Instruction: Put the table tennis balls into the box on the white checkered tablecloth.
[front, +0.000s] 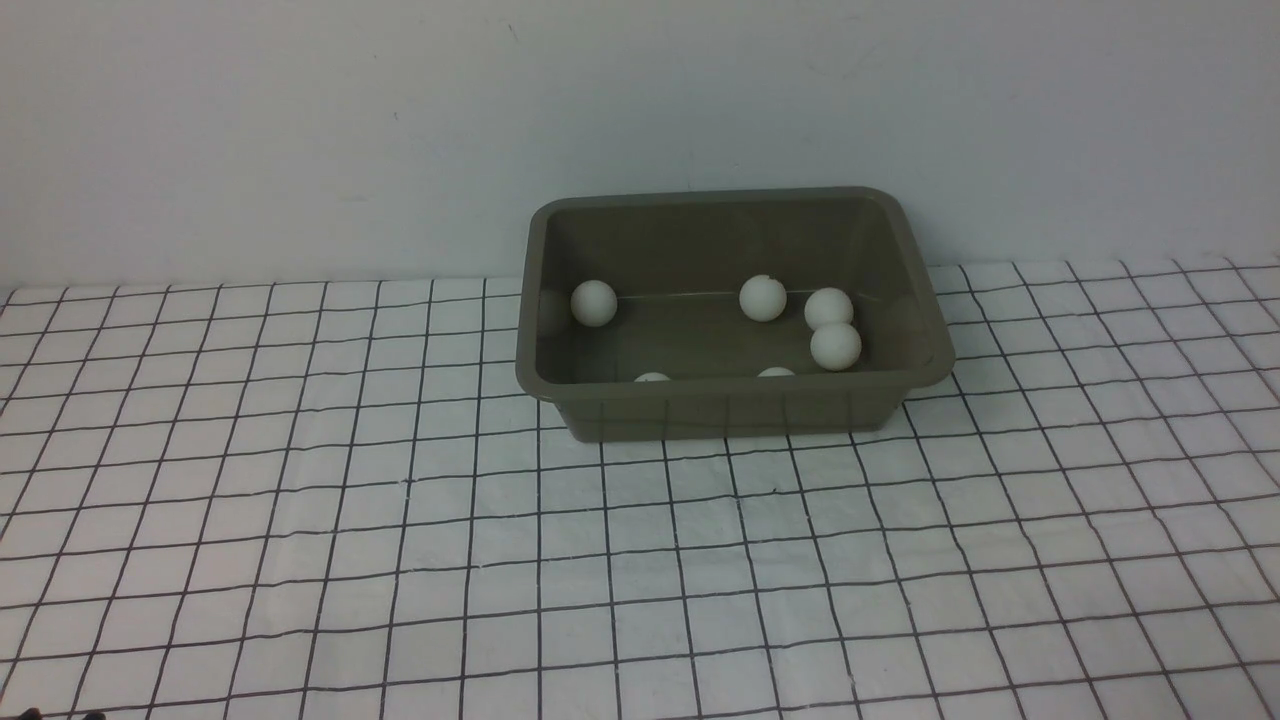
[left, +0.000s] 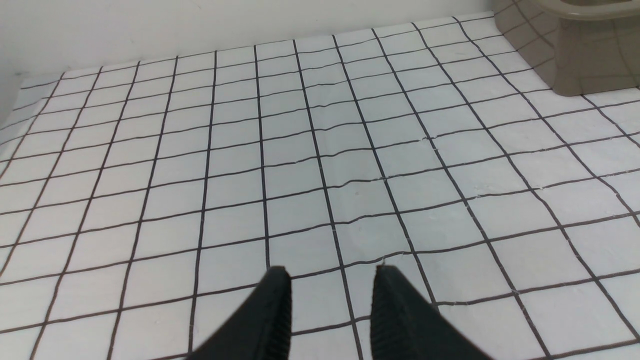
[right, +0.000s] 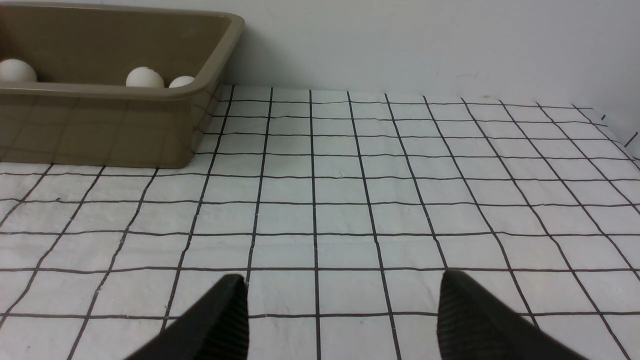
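Note:
The olive-grey box (front: 735, 405) stands on the white checkered tablecloth (front: 420, 560) near the back wall. Several table tennis balls lie inside it: one (front: 594, 302) at the left, one (front: 763, 297) in the middle, two touching at the right (front: 835, 346), and two half hidden behind the near wall (front: 652, 377). No arm shows in the front view. My left gripper (left: 331, 272) hangs open over bare cloth, the box corner (left: 585, 55) far off. My right gripper (right: 342, 280) is open wider, nothing between its fingers, with the box (right: 100, 125) and balls (right: 145, 78) ahead.
A plain white wall runs behind the box. The cloth is slightly wrinkled and its edge shows at the far right in the right wrist view (right: 620, 135). No loose ball is seen on the cloth.

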